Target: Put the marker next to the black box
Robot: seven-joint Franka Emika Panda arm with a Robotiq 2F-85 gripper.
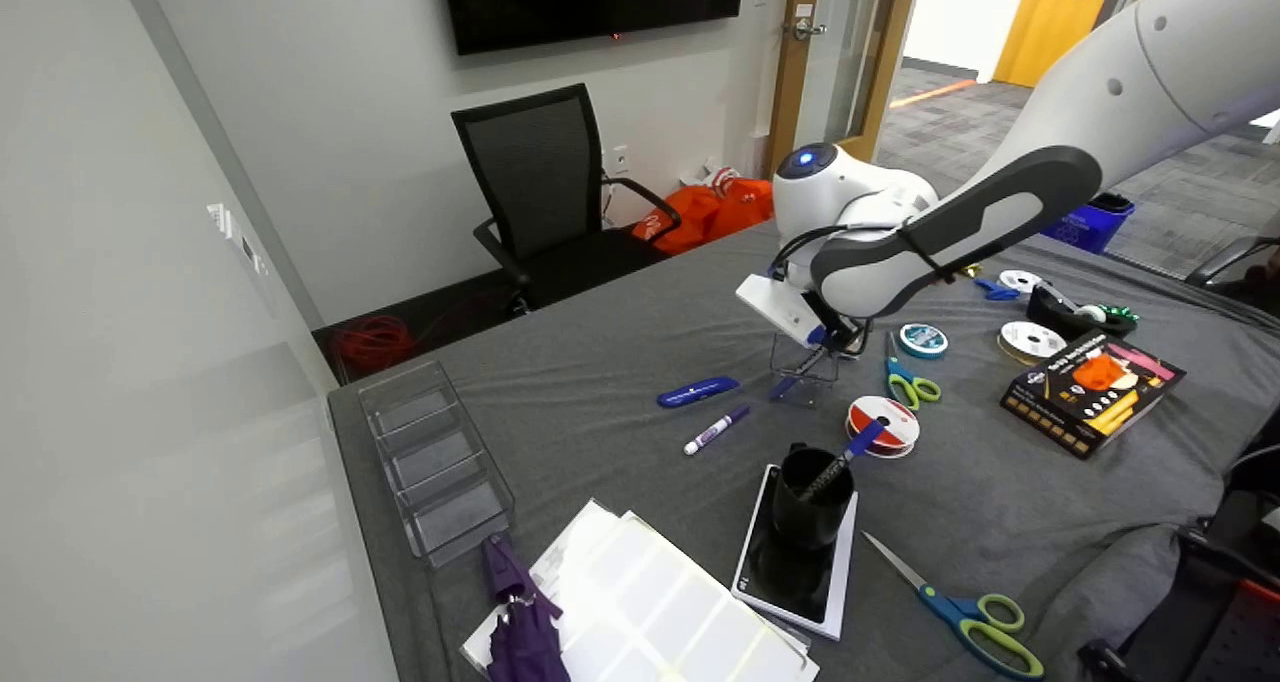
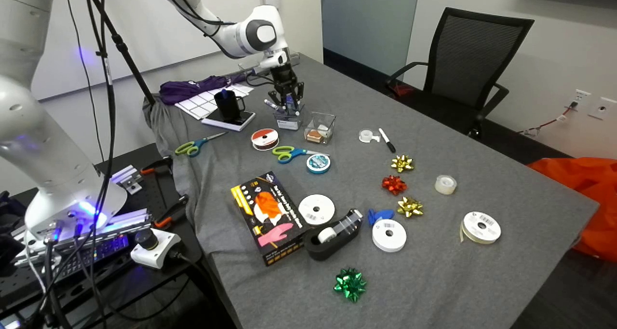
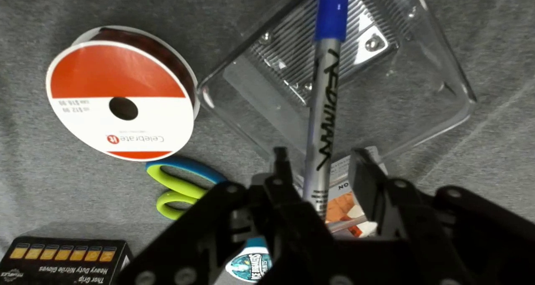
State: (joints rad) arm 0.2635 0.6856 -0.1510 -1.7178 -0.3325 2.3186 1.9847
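Note:
A silver marker [image 3: 321, 122] with a blue cap leans in a clear open container [image 3: 453, 82]; its barrel also shows in an exterior view [image 1: 803, 366]. My gripper [image 3: 321, 155] is open, with one finger on each side of the marker's barrel and gaps between. In an exterior view the gripper [image 2: 288, 100] is at the top of the container. The black box [image 1: 1093, 392], a glove box with orange, yellow and pink print, lies flat on the table; it also shows in an exterior view [image 2: 271, 218] and at the wrist view's lower left corner [image 3: 69, 260].
A red-and-white ribbon spool [image 3: 121, 105] touches or nearly touches the container. Green-handled scissors [image 1: 912, 387] and a second clear container [image 2: 319, 128] are close. A black mug [image 1: 805, 517] holding another marker stands on a black-and-white slab [image 1: 835, 602]. A purple marker [image 1: 717, 430] lies nearby.

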